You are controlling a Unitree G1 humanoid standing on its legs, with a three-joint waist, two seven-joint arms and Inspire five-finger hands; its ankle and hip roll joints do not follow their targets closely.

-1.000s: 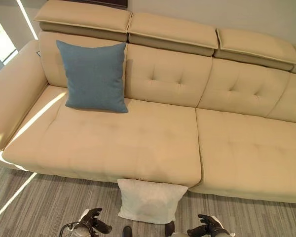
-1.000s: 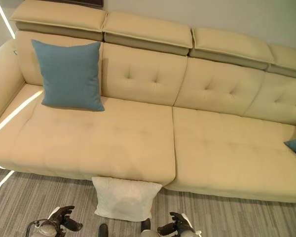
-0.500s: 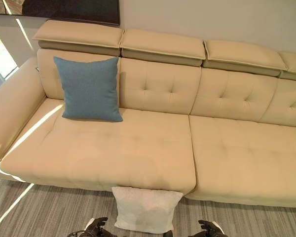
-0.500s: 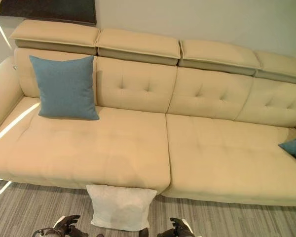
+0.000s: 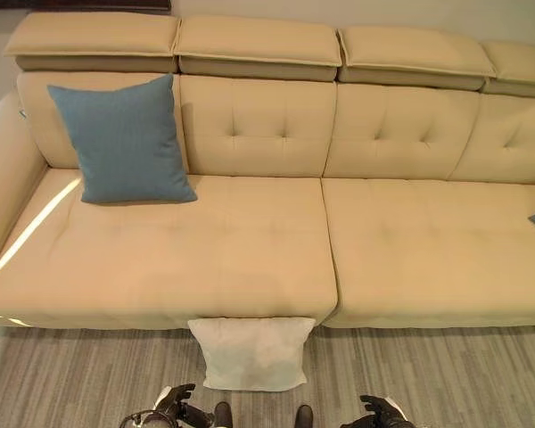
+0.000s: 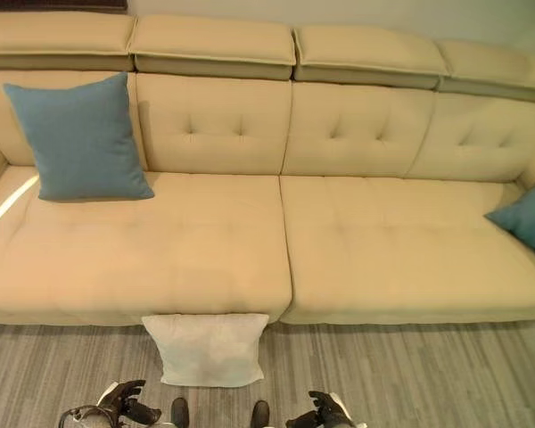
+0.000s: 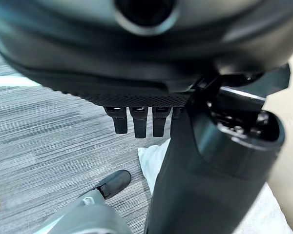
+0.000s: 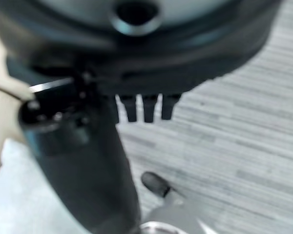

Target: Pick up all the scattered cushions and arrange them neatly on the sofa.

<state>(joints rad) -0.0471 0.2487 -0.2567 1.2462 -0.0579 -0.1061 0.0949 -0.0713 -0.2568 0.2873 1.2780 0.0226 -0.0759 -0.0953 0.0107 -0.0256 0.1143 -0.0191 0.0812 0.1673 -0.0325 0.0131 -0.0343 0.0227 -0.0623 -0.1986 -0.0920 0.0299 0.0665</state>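
White cushion [image 5: 251, 352] on floor against sofa [image 5: 250, 259]: likely soft, light, compressible; best pinched at opposite side edges. Left hand [image 5: 177, 404], right hand [image 5: 380, 413]: fingers relaxed, empty.

home living room, long beige sofa [image 5: 250, 241], blue cushion [image 5: 120, 143], grey striped carpet [image 6: 410, 374]

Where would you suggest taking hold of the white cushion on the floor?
Probably by its two near corners, one per hand, coming from above. The white cushion leans tilted against the sofa front, between the open left hand and right hand.
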